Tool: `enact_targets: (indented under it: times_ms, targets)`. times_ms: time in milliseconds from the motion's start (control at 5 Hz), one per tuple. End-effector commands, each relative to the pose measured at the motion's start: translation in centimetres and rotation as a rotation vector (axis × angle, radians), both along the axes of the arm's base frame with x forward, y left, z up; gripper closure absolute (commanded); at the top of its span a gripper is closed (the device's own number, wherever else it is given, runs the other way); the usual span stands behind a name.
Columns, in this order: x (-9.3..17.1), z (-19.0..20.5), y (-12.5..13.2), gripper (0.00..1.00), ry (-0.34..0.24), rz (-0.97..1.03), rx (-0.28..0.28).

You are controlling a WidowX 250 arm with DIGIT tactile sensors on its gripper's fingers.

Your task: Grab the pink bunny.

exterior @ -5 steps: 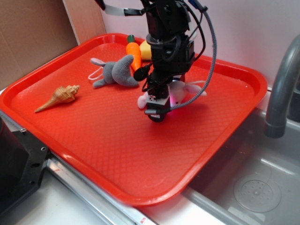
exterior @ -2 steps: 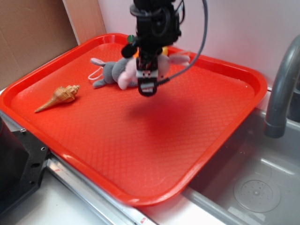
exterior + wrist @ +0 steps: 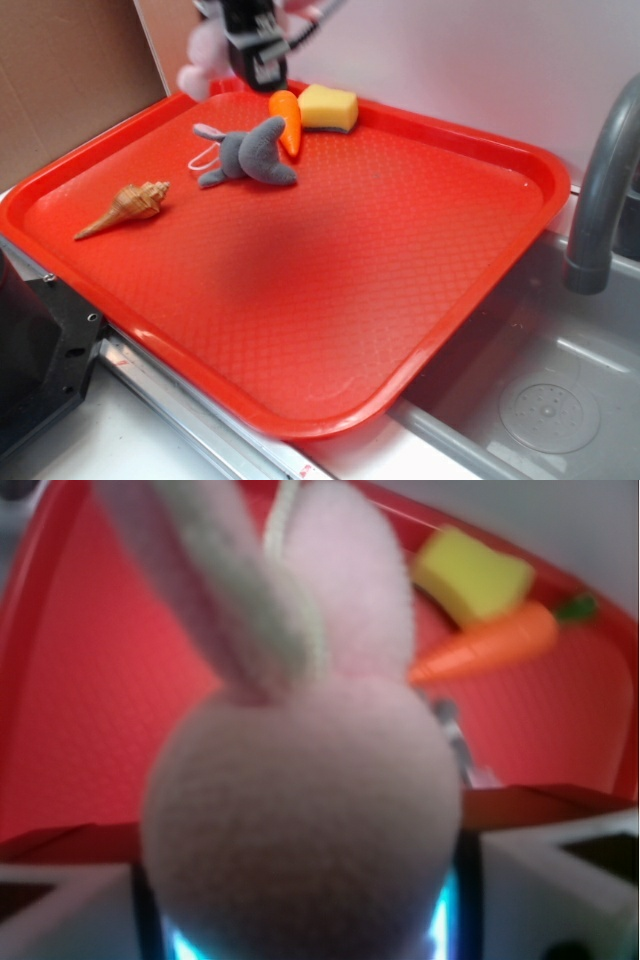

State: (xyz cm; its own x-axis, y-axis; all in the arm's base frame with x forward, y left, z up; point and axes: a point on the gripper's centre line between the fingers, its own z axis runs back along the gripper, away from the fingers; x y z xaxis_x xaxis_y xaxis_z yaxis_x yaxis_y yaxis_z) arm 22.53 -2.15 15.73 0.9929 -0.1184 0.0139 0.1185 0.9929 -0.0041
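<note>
Two views show one moment. Exterior view: the black robot gripper (image 3: 262, 68) hangs at the top edge of the frame, above the far left corner of the red plastic tray (image 3: 420, 300), with only its lower part visible and blurred. The small pale-pink fuzzy plush bunny (image 3: 205, 55) is clamped in it, lifted clear of the tray; part of the plush bulges out to the left of the fingers and a thin pink part points up to the right. On the tray floor lie a grey plush bunny with pink ears (image 3: 247, 155) and a white loop string, an orange toy carrot with a green top (image 3: 287, 118) touching its upper side, and a yellow sponge block (image 3: 327, 107) just beside the carrot near the far rim. A tan spiral seashell (image 3: 125, 208) rests well apart, near the left rim. A grey faucet pipe (image 3: 600, 190) stands at the right over a grey sink basin (image 3: 520, 400).

Wrist view: the pink bunny (image 3: 300, 820) fills the frame, its round head between the white gripper fingers (image 3: 560, 890), ears pointing upward. Behind it are the carrot (image 3: 490, 648) and sponge (image 3: 470, 575) on the tray (image 3: 90, 710).
</note>
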Motion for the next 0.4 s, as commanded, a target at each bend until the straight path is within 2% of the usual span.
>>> enact_targets:
  times_ms: [0,200]
  targets:
    - [-4.96,3.68,-0.69,1.0,-0.101,0.27,0.01]
    - [-5.17,3.37,-0.84,1.0,-0.122,0.233,0.029]
